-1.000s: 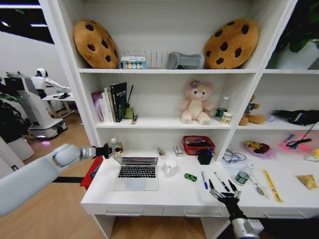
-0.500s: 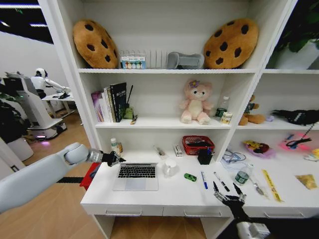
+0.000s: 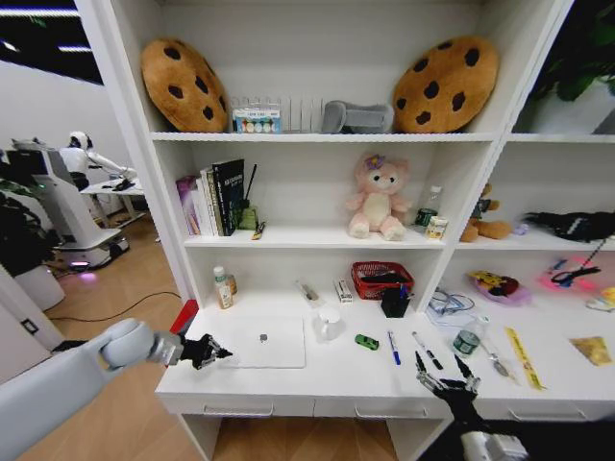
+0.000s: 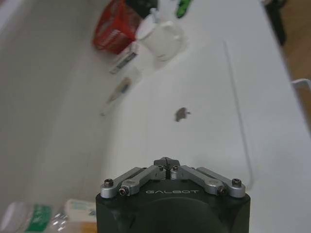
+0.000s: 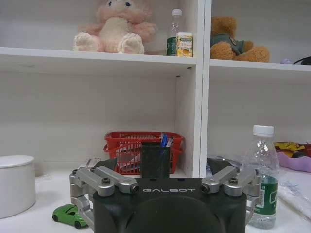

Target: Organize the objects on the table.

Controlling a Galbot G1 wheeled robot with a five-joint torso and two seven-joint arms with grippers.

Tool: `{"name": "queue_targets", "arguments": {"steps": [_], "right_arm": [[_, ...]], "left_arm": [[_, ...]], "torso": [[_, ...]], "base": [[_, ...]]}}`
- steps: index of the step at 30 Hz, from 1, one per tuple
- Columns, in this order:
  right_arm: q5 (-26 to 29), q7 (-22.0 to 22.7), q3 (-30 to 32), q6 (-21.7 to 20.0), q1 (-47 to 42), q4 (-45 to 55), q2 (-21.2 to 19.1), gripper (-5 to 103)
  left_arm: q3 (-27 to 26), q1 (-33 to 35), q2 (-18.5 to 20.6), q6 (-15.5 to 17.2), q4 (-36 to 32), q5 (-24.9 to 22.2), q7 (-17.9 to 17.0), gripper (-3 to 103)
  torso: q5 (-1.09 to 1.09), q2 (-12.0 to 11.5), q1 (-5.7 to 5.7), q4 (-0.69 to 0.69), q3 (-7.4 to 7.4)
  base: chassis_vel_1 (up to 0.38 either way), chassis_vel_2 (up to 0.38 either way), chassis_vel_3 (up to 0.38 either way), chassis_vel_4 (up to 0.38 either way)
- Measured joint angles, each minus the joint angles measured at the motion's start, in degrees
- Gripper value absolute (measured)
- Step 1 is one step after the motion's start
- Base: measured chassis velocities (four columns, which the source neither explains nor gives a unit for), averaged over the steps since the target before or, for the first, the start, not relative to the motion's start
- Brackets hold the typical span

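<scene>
Left pincer (image 3: pixel 213 351), pressed together, sits beside the shut laptop (image 3: pixel 261 342): thin, rigid, slippery, best lifted by an edge.

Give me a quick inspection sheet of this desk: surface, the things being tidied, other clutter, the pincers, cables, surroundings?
Surface: white table with front drawers.
Job's things: laptop lid closed, flat; green item, blue pen and black pen lie loose beside it.
Clutter: white cup, red basket, black pen holder, small bottle.
Pincers: left pincer shut, at the laptop's left edge; right pincer open, at the table's front edge.
Cables: one on the floor.
Surroundings: shelves above with cookie cushions and a pink plush.
</scene>
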Motion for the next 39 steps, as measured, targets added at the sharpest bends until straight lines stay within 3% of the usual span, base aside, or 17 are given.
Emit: {"name": "queue_targets", "arguments": {"steps": [1, 4, 6, 7, 8, 9, 11, 13, 15, 16, 17, 18, 19, 28, 29, 33, 39], "right_arm": [[0.0, 0.0, 0.0, 0.0, 0.0, 0.0, 0.0, 100], [-0.2, 0.1, 0.1, -0.2, -0.8, 0.5, 0.7, 100], [-0.4, 0.1, 1.0, -0.4, -1.7, 1.6, 1.4, 100], [-0.4, 0.1, 1.0, -0.4, -1.7, 1.6, 1.4, 100], [-0.4, 0.2, 1.2, -0.4, -1.8, 1.8, 1.5, 100], [0.2, 0.2, 2.6, -0.5, -2.6, 2.7, 1.7, 100], [0.7, 0.2, 3.3, -0.5, -3.1, 3.0, 1.8, 100], [2.3, 0.1, 4.5, -0.7, -4.0, 3.5, 1.6, 100], [2.6, 0.1, 4.7, -0.7, -4.2, 3.5, 1.4, 100], [4.0, -0.2, 5.5, -0.9, -4.7, 3.6, 0.7, 100], [4.6, -0.3, 5.7, -1.1, -4.9, 3.6, 0.3, 100], [4.6, -0.3, 5.7, -1.1, -4.9, 3.6, 0.3, 100], [5.4, -0.4, 5.8, -1.4, -5.0, 3.6, -0.2, 100], [5.9, -0.4, 4.7, -3.2, -4.3, 4.3, -1.0, 100], [5.9, -0.3, 4.2, -3.7, -4.0, 4.7, -1.0, 100], [4.8, 0.1, 0.9, -5.6, -2.4, 6.3, -1.1, 100], [0.0, -0.9, -4.7, -5.3, -5.9, 10.9, -1.2, 100]], "left_arm": [[0.0, 0.0, 0.0, 0.0, 0.0, 0.0, 0.0, 0], [-2.9, 1.3, 0.3, 1.6, 1.4, -8.7, -6.8, 0], [-3.9, 1.4, -0.4, 5.5, 1.8, -20.0, -15.5, -1], [-3.9, 1.4, -0.4, 5.5, 1.8, -20.0, -15.5, -1], [-4.0, 1.5, -0.6, 6.3, 1.6, -22.0, -17.2, 4], [-4.7, 1.9, -1.9, 10.1, 0.8, -31.2, -22.8, 10], [-5.8, 2.5, -2.6, 11.6, 0.2, -33.7, -24.2, 15], [-13.6, 7.3, -6.2, 16.2, -3.4, -40.4, -30.6, 25], [-15.8, 9.0, -7.2, 17.1, -4.5, -41.8, -32.3, 25], [-24.7, 17.8, -12.4, 21.6, -9.9, -47.6, -41.2, 36], [-29.1, 22.2, -15.1, 23.0, -12.5, -49.7, -45.1, 42], [-29.1, 22.2, -15.1, 23.0, -12.5, -49.7, -45.1, 42], [-35.5, 28.0, -18.7, 24.2, -16.4, -50.8, -47.7, 47], [-47.5, 39.4, -26.4, 26.5, -23.9, -48.5, -48.2, 69], [-49.5, 41.6, -28.1, 26.6, -25.0, -47.6, -47.4, 80], [-56.8, 48.6, -35.3, 26.2, -28.8, -44.0, -43.1, 96], [-56.0, 54.4, -41.9, 23.9, -36.5, -37.0, -39.3, 100]], "torso": [[0.0, 0.0, 0.0, 0.0, 0.0], [-0.01, 0.0, 0.0, 0.02, 0.0], [-0.02, 0.0, 0.0, -0.05, 0.0], [-0.02, 0.0, 0.0, -0.05, 0.0], [-0.02, 0.0, 0.0, -0.05, 0.0], [-0.02, 0.0, 0.01, 0.03, 0.0], [-0.02, 0.0, 0.01, 0.01, 0.0], [-0.01, 0.0, 0.01, -0.07, 0.0], [0.01, 0.0, 0.01, -0.06, 0.0], [-0.01, 0.0, 0.01, -0.02, 0.0], [-0.1, 0.0, 0.01, 0.04, 0.01], [-0.1, 0.0, 0.01, 0.04, 0.01], [-0.05, 0.0, 0.01, 0.04, 0.0], [-0.02, 0.0, 0.0, 0.0, 0.0], [0.0, 0.0, 0.0, 0.01, 0.0], [0.0, 0.0, 0.0, 0.01, 0.0], [-0.02, 0.0, 0.0, -0.02, 0.0]], "base": [[0.0, 0.0, 0.0, 0.0], [0.0, 0.0, 0.0, 0.0], [0.0, 0.0, 0.0, 0.0], [0.0, 0.0, 0.0, 0.0], [0.0, 0.0, 0.0, 0.0], [0.0, 0.0, 0.0, 0.0], [0.0, 0.0, 0.0, 0.0], [0.0, 0.0, 0.0, 0.0], [0.0, 0.0, 0.0, 0.0], [0.0, 0.0, 0.0, 0.0], [0.0, 0.0, 0.0, 0.0], [0.0, 0.0, 0.0, 0.0], [0.0, 0.0, 0.0, 0.0], [0.0, 0.0, 0.0, 0.0], [0.0, 0.0, 0.0, 0.0], [0.0, 0.0, 0.0, 0.0], [0.0, 0.0, 0.0, 0.0]]}}
